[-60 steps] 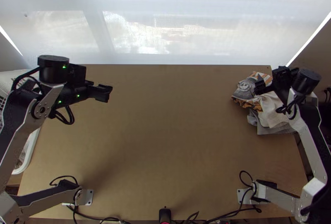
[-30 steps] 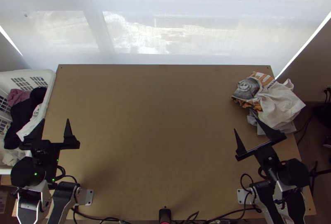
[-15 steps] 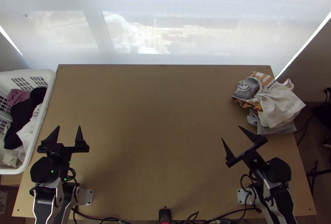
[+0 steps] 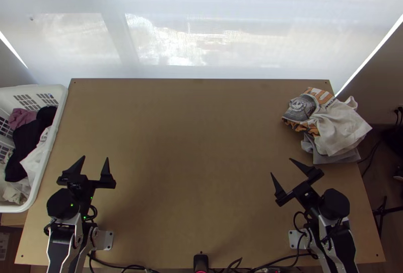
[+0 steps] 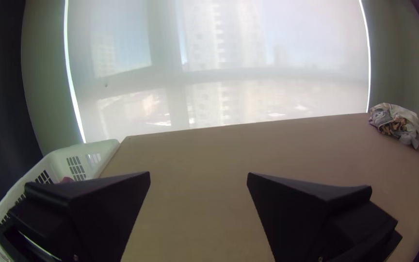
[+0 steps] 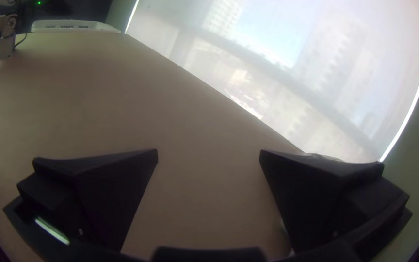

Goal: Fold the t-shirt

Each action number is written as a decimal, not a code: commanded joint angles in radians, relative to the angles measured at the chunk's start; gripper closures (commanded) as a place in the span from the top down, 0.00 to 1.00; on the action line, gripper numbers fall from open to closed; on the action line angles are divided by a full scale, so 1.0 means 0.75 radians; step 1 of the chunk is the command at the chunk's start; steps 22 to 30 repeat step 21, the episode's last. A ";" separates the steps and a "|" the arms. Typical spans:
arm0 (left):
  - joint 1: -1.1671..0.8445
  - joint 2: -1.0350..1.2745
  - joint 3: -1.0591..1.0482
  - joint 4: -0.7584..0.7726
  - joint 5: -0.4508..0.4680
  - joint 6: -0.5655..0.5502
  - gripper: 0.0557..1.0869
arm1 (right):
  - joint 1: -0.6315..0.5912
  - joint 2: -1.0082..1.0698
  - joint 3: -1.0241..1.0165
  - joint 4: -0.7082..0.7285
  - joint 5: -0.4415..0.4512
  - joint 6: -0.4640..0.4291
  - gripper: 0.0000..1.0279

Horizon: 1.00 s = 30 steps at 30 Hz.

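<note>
In the top view, the left gripper (image 4: 93,158) and right gripper (image 4: 281,166) hover above the table (image 4: 191,172), between a basket (image 4: 60,103) and a bunched clothes pile (image 4: 340,129); which garment is the t-shirt cannot be told. The left wrist view shows the left gripper wide open, empty. The right wrist view shows the right gripper likewise.

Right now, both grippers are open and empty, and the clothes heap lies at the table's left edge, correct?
Not the side: the top view shows the heap at the table's right edge. The left gripper and right gripper are open and empty.
</note>
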 commanded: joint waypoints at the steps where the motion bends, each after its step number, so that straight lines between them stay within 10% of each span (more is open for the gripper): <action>1: 0.004 -0.024 -0.043 -0.011 0.078 -0.004 0.95 | -0.082 -0.002 -0.004 -0.024 -0.001 -0.007 0.95; 30: -0.013 -0.022 -0.046 -0.013 0.078 -0.006 0.95 | -0.082 0.000 -0.004 -0.024 -0.001 -0.007 0.95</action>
